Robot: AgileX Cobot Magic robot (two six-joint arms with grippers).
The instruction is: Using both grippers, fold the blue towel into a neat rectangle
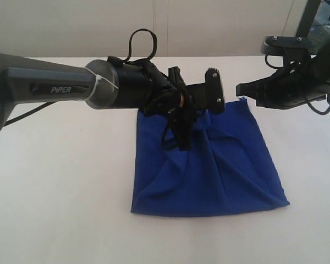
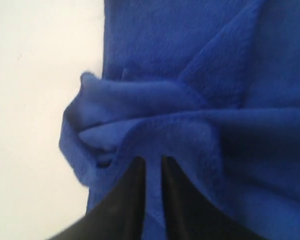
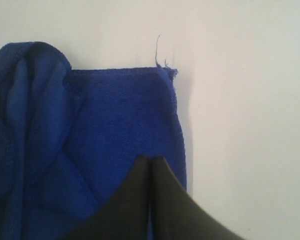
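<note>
Evidently limp and light, the blue towel (image 1: 209, 170) — lying rumpled on the table (image 1: 60, 181) — is best pinched at its 11 and 1 o'clock corners, where the left gripper (image 2: 151, 160) is narrowly parted, the right gripper (image 3: 151, 159) pressed together, empty.

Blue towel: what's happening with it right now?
The blue towel lies bunched and only partly folded on the white table. The left tool sits at a gathered fold along its far edge, jaws slightly parted. The right tool hovers shut by the far right corner, apparently gripping nothing.
</note>
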